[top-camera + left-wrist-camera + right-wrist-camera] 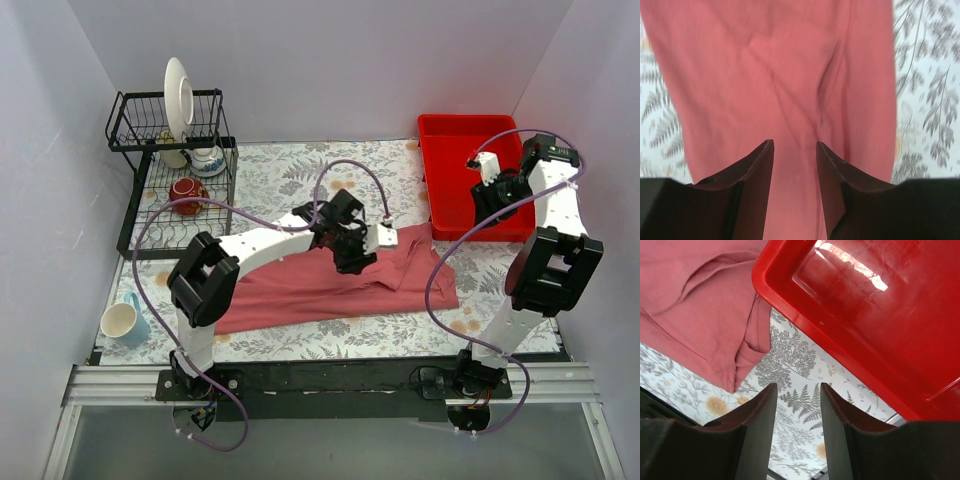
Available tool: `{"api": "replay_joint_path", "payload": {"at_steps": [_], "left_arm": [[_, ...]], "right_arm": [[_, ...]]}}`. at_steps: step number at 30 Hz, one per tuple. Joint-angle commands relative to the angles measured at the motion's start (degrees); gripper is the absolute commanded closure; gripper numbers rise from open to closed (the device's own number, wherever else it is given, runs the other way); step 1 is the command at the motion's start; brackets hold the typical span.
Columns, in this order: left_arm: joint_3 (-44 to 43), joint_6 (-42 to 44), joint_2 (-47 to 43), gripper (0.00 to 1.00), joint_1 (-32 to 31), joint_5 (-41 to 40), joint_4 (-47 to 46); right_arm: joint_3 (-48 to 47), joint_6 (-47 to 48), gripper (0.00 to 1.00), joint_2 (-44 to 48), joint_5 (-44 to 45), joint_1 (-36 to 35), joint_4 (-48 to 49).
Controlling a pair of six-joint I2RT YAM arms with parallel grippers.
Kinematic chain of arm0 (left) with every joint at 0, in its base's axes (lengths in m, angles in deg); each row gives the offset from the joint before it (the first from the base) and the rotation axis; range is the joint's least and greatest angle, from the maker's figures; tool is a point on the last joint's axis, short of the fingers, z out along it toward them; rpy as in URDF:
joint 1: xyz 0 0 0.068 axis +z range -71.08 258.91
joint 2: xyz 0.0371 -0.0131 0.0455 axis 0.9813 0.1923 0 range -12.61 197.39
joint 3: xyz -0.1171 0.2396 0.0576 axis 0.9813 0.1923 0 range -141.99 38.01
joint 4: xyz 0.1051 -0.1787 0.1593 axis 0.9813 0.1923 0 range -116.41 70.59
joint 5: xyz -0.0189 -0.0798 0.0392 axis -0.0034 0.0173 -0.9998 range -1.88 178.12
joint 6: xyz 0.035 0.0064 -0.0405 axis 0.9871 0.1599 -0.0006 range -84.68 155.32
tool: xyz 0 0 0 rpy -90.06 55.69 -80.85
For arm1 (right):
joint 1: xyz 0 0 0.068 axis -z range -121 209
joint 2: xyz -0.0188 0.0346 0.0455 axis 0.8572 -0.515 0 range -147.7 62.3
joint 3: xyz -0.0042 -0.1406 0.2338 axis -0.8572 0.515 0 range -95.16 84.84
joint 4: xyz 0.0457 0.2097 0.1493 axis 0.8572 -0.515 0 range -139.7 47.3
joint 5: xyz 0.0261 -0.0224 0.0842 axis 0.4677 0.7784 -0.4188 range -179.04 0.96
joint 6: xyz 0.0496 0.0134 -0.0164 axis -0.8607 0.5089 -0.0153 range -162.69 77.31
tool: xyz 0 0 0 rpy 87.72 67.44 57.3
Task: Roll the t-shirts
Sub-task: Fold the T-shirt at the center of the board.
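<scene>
T-shirt (330, 285) lies flat on the worktop (290, 170), long axis running left–right. Red tray (450, 140) past its right end. Left gripper (795, 145) directly over the cloth, jaws apart, empty — nearer arm. Right gripper (799, 387) by the tray, apart too.

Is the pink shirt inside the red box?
No, the t-shirt lies spread on the flowery table, outside the red tray.
</scene>
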Motion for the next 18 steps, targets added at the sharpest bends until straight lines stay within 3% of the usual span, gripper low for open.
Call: {"api": "replay_joint_path", "payload": {"at_steps": [1, 8, 18], "left_arm": [[-4.27, -4.78, 1.53, 0.62, -3.68, 0.29, -10.65], [-6.91, -7.33, 6.45, 0.61, -7.02, 1.96, -16.72], [-9.2, -2.33, 11.73, 0.6, -8.52, 9.08, -10.58]], "right_arm": [[0.2, -8.26, 0.52, 2.27, -5.22, 1.05, 1.46], [5.75, -8.35, 0.52, 3.77, -6.63, 1.58, 2.96], [4.43, -7.03, 0.52, 2.28, -7.95, 3.51, 1.64]]}}
